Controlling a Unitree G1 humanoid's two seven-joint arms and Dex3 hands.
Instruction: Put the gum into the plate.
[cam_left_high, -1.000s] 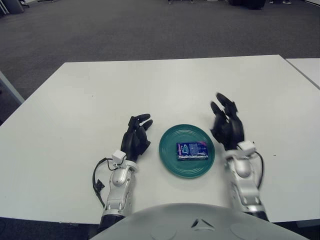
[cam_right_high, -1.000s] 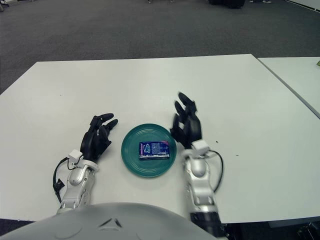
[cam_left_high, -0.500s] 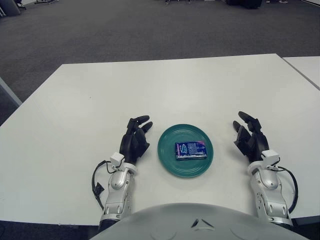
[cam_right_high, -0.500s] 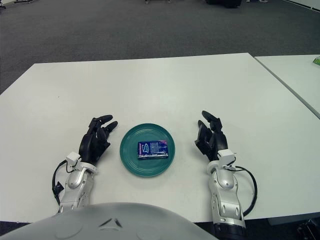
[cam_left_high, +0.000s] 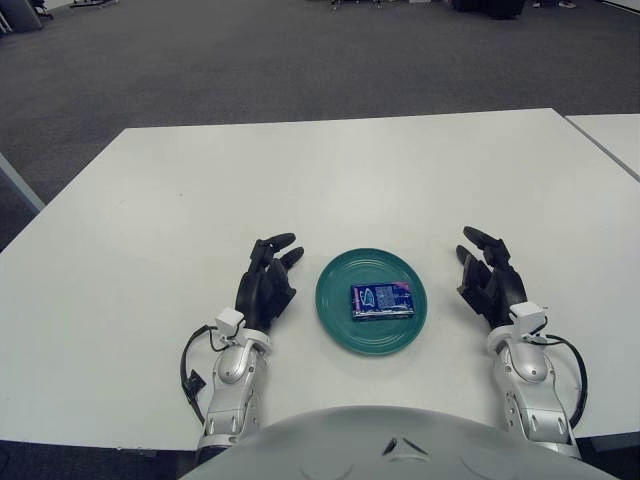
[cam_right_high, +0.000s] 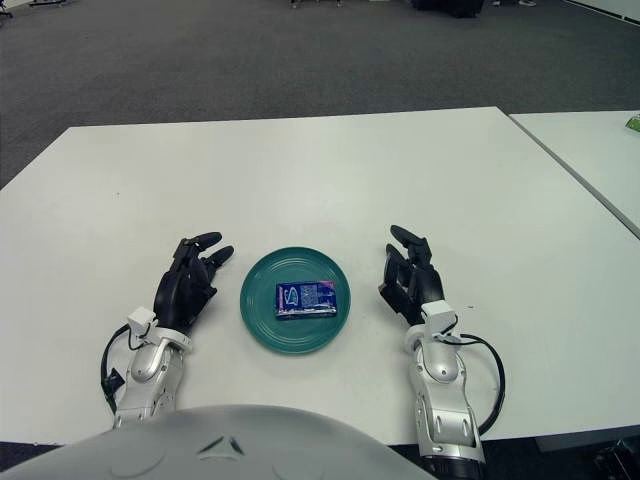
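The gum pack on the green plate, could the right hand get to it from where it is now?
Probably yes. The right hand sits open on the table just right of the plate, and nothing stands between it and the gum pack, which lies exposed near the plate's middle.

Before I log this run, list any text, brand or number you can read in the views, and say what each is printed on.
Gum pack, lying in the green plate: it carries a pale graphic and a pinkish patch, but any lettering is too small to read.
Left hand and right hand: no readable markings.
White table: no text or signs.
Nothing in these views can be quoted.
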